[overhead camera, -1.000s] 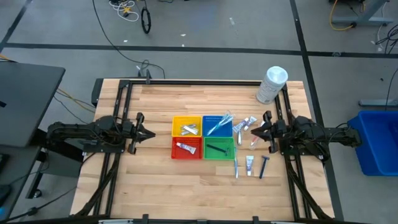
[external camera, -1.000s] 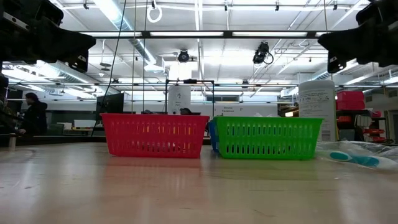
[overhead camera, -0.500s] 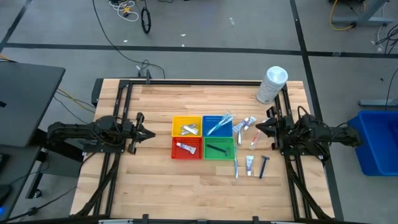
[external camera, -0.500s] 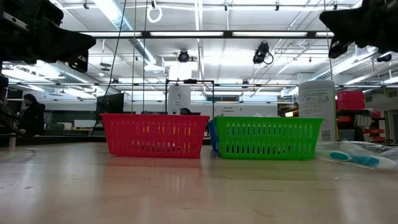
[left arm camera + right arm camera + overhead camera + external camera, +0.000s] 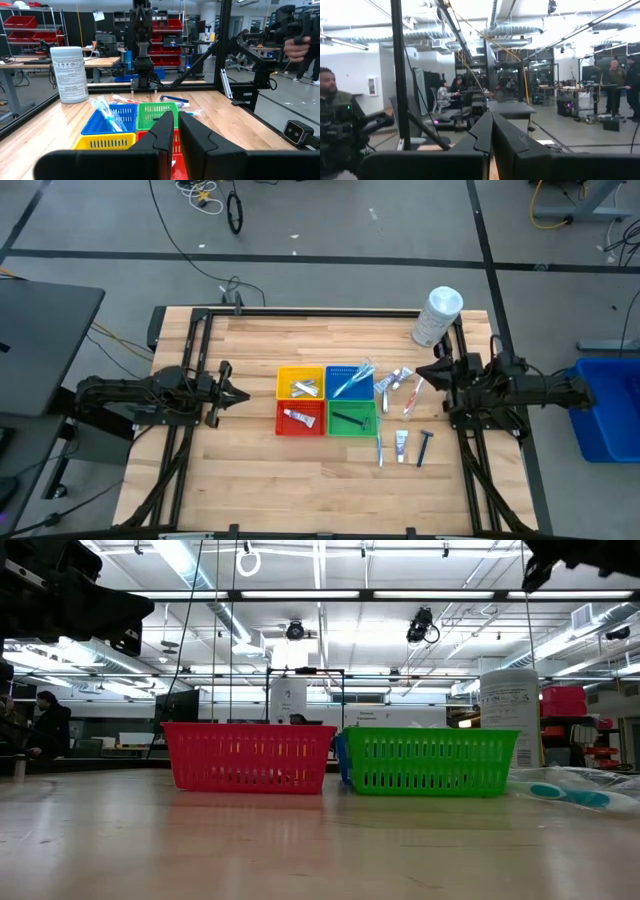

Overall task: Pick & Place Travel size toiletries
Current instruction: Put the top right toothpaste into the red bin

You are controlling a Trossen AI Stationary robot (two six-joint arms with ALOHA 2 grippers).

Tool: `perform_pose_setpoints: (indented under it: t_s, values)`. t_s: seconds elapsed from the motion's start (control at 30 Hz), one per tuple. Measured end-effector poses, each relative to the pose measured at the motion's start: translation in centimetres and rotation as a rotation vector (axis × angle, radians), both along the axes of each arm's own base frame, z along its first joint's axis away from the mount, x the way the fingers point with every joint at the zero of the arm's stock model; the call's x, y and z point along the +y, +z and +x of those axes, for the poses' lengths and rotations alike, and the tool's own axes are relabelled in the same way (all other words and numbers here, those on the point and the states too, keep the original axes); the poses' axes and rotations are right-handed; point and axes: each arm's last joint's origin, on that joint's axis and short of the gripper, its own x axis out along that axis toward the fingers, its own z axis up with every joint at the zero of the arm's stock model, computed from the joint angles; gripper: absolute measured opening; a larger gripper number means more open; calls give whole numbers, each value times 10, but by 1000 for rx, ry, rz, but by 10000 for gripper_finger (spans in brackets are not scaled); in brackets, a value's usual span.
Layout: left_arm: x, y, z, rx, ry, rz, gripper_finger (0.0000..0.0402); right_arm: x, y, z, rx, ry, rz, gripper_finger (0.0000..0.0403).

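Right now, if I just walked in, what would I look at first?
Probably the four bright baskets bunched in a square mid-table: yellow, blue, red and green, each holding small toiletries. Just to their right, loose toiletries lie scattered on the wood, with a big white container at the far right corner. A dark arm waits on each side, the left claw and right claw both pinched shut and empty.

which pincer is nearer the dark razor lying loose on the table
Right. The right pincer is high above the table, beyond the razor; the left pincer waits across the baskets, much farther off.
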Motion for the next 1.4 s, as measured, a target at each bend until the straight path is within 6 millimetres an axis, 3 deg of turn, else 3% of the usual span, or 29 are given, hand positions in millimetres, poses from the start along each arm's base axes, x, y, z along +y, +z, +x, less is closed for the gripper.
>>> perform_pose_setpoints:
  t_s: [0.37,0.77,1.03,1.4]
  values:
    - [0,0,0,0,0,0,32,0,68,5,-34,1,5,16]
    - [0,0,0,0,0,0,32,-3,137,-5,-141,-67,75,16]
    - [0,0,0,0,0,0,32,-4,155,0,-80,-107,58,16]
    - [0,0,0,0,0,0,32,-4,149,18,-4,-103,52,16]
